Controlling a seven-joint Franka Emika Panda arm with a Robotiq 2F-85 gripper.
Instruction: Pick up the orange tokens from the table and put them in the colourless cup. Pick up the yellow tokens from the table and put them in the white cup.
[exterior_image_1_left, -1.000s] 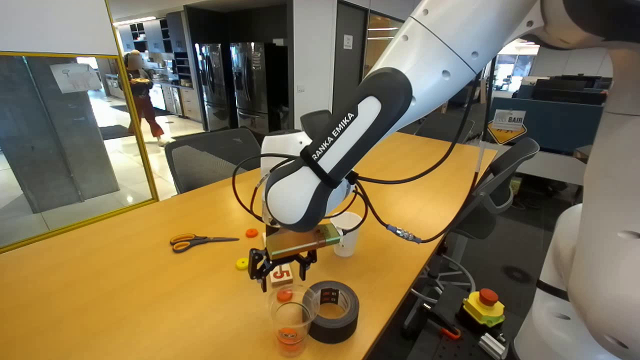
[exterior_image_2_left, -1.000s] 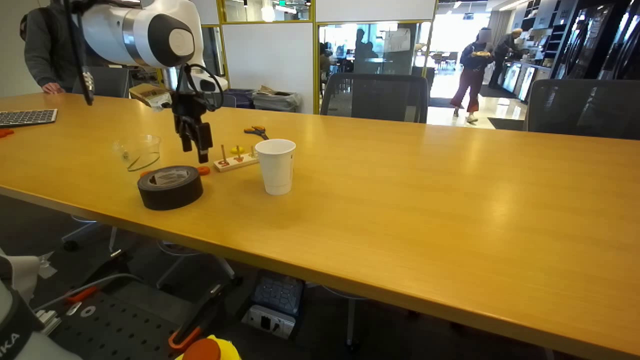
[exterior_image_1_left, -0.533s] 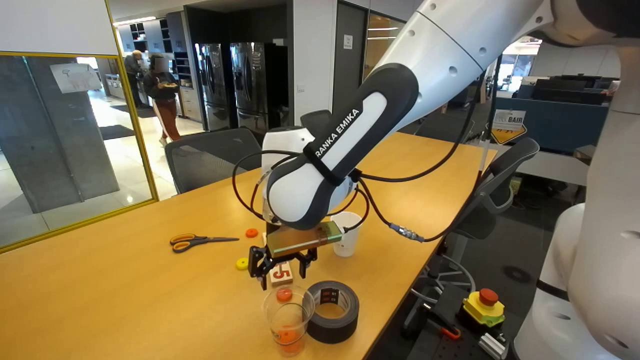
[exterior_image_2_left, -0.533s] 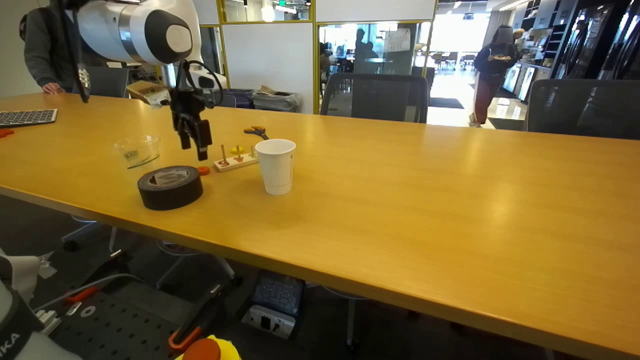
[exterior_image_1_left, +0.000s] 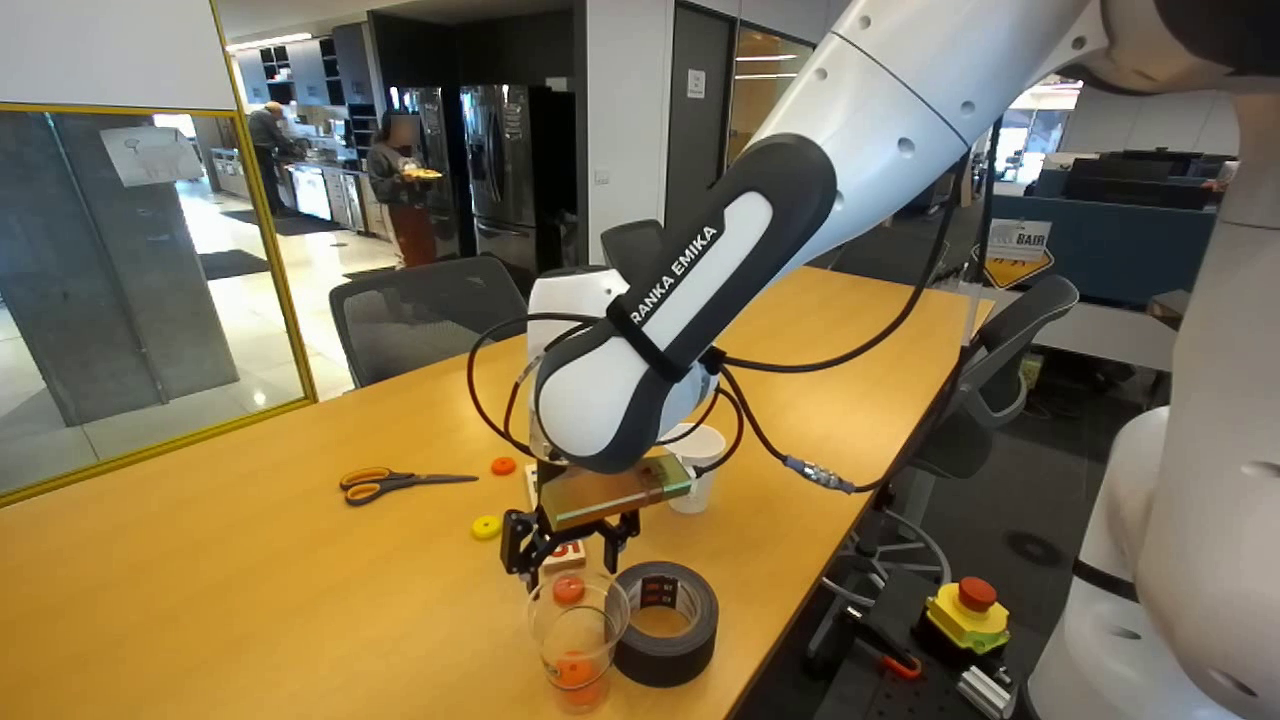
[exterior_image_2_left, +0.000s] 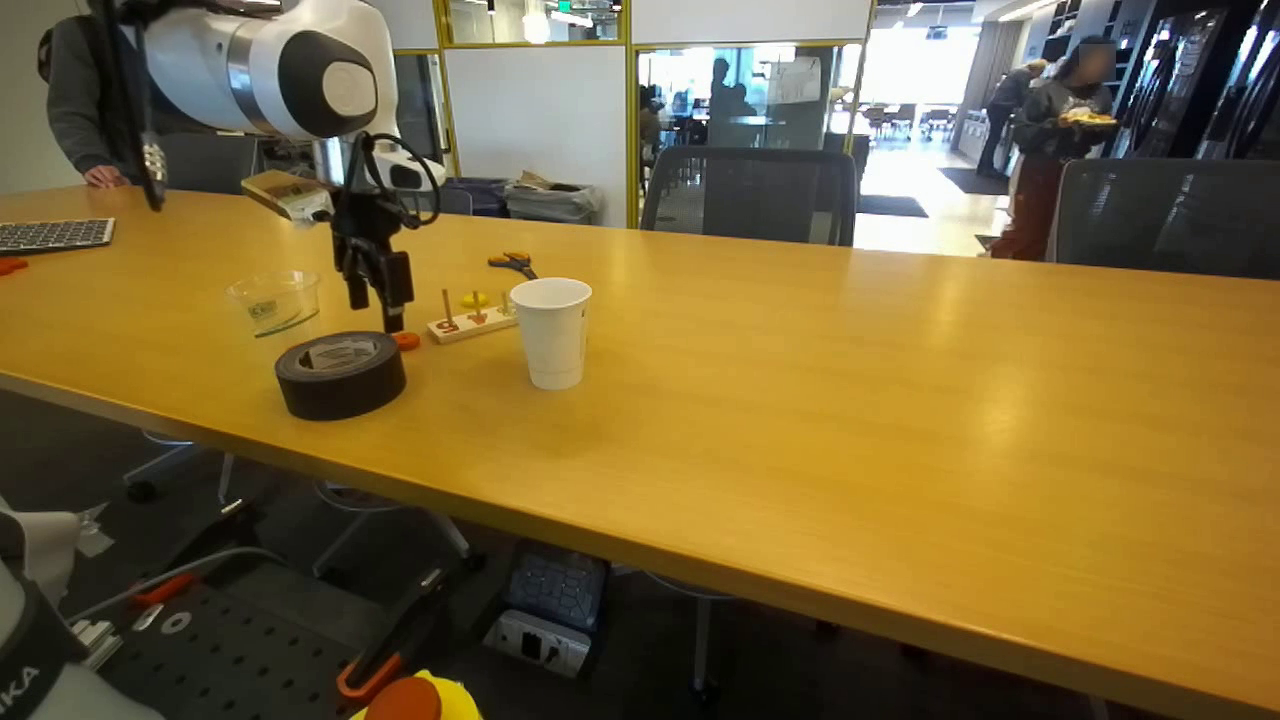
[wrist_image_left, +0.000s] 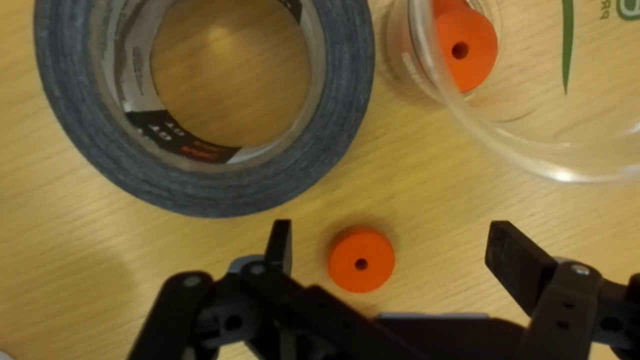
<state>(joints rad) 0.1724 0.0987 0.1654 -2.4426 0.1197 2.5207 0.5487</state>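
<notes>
In the wrist view the hand (wrist_image_left: 389, 240) has its fingers well apart, and an orange token (wrist_image_left: 357, 250) lies flat on the counter (wrist_image_left: 425, 205) between them, closer to one finger and touching neither. Above it in that view is a black duct tape roll (wrist_image_left: 220, 194), with the colourless cup (wrist_image_left: 562, 172) just beside the roll and orange tokens (wrist_image_left: 475, 45) resting in the bottom of the cup. In an exterior view the colourless cup stands upright, and the token near the fingers shows through its clear upper part. Farther along the counter, another orange token (exterior_image_1_left: 503, 466) lies near the blade tips of the orange-and-black scissors (exterior_image_1_left: 405, 481), and a yellow token (exterior_image_1_left: 487, 527) lies between the scissors and the hand. The white cup (exterior_image_1_left: 692, 492), partly hidden by the arm (exterior_image_1_left: 700, 270), stands beyond the tape roll. A keyboard (exterior_image_2_left: 55, 235) lies on the counter in an exterior view, where the white cup shows whole and upright, near a wooden peg board (exterior_image_2_left: 465, 327) with red figures; there the yellow token lies just behind the board.
</notes>
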